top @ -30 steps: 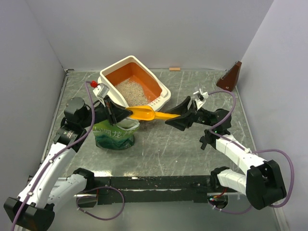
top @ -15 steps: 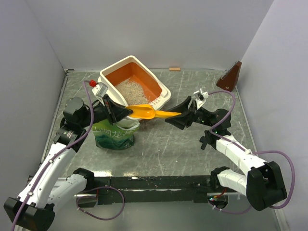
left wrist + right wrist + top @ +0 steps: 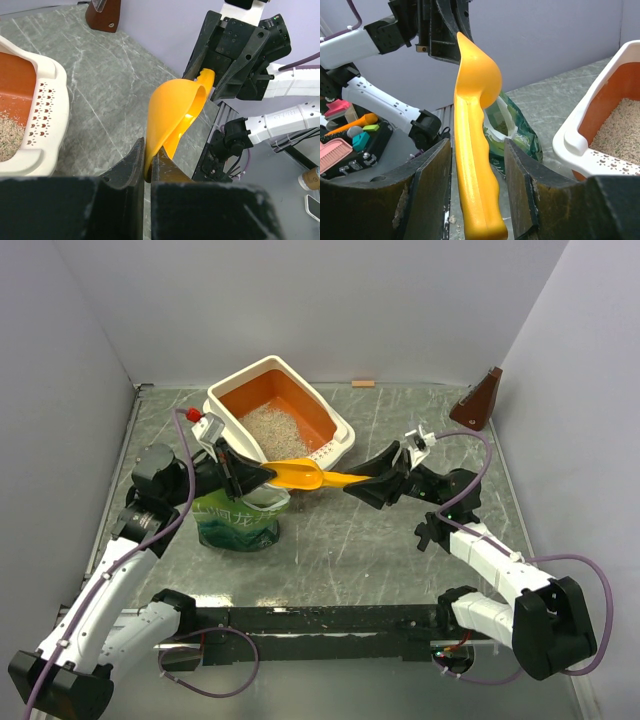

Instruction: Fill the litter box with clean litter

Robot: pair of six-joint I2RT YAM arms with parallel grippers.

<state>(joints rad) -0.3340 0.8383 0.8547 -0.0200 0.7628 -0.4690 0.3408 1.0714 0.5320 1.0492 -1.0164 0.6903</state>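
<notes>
Toward the back of the grey marbled desk [image 3: 350,540], a little left of centre: litter box [image 3: 322,451], set at an angle, cream rim, orange inner walls, slotted short end facing the arms. Inside it, a patch of clean litter [image 3: 270,430] over part of the floor, orange bottom bare toward the far end. Just in front of the box, raised above the desk: yellow-orange scoop [image 3: 300,475], lying roughly level between both arms. Left gripper [image 3: 262,474] clamped shut on the thin rim of the scoop's bowl. Right gripper [image 3: 362,484] parted, one finger on each side of the scoop's handle, a slim gap showing on both sides in the right wrist view. Below the left gripper, crinkled green bag [image 3: 238,525] standing on the desk, mouth open, close beside the box's near corner.
</notes>
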